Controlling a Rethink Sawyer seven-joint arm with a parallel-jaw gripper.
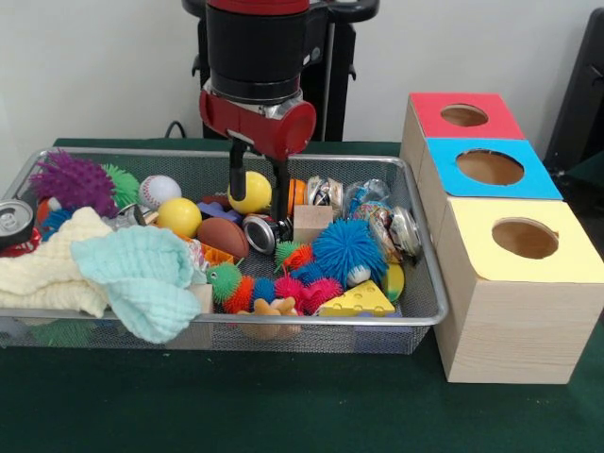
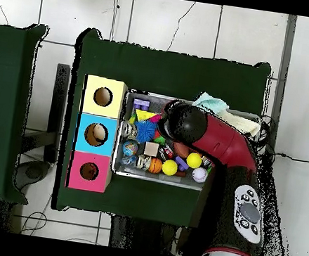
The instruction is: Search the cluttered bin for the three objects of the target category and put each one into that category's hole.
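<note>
Hand (image 1: pixel 257 195) hangs above the bin's toys, fingers spread and holding nothing, well in front of and above the yellow ball (image 1: pixel 250 192).

We see toys (image 1: pixel 283 250) crowding the bin (image 1: pixel 427 307), leaving little bare floor. The three box holes (image 1: pixel 525 238) stand unblocked from above.

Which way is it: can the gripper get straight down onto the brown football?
Probably yes. The gripper hangs open higher up and in front of the brown football, whose top is bare, though a yellow ball crowds one side.
</note>
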